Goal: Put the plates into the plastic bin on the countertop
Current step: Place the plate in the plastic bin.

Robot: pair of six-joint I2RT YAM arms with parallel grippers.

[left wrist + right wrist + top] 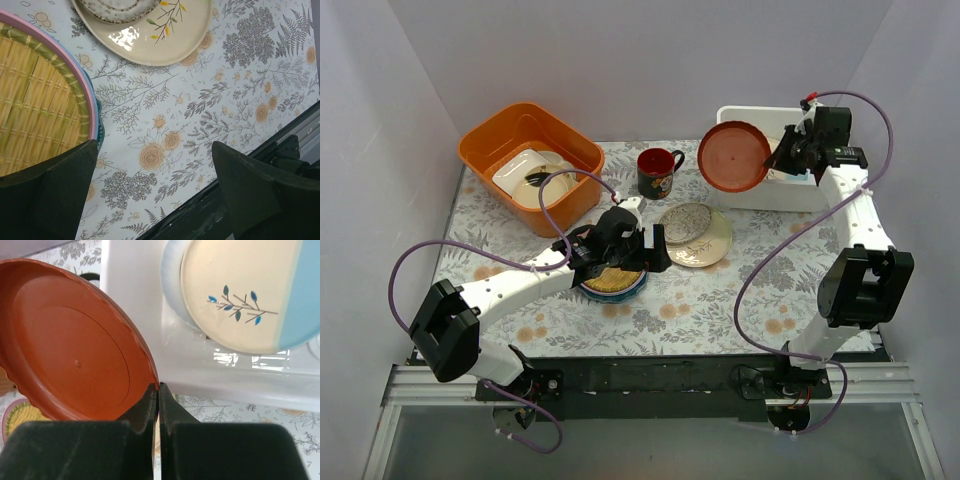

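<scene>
In the right end effector (158,390), pinched at the rim: red plate (75,350).
- State: the fingers are closed on the plate's lower edge. The plate stands on edge and fans up and to the left of the end effector.
- Position: the bin (225,375) lies just ahead. Two plates already lean inside it, a cream-and-blue one (240,290) in front of a pale blue one (170,285).
- Handling: judged stiff, glossy and breakable. A thin-rim pinch leaves most of the weight hanging to one side, so the plate may swing or slip. It should be lowered gently and not dropped.

Below the left end effector (154,145): yellow plate (35,115).
- State: the fingers are spread wide and hold nothing.
- Position: the plate tops a stack with a pink and a teal rim beneath, under the left finger. Bare desk (225,90) lies under the right finger.
- Handling: the woven face looks light and grippy. The raised rim is the only hold, with one finger over it and one under.

Ahead of the left end effector: cream plate (165,40).
- Position: it lies flat on the desk and carries a grey patterned plate (115,10).
- Handling: glazed and slick, probably heavier. Take the top plate first, by its rim.
</scene>
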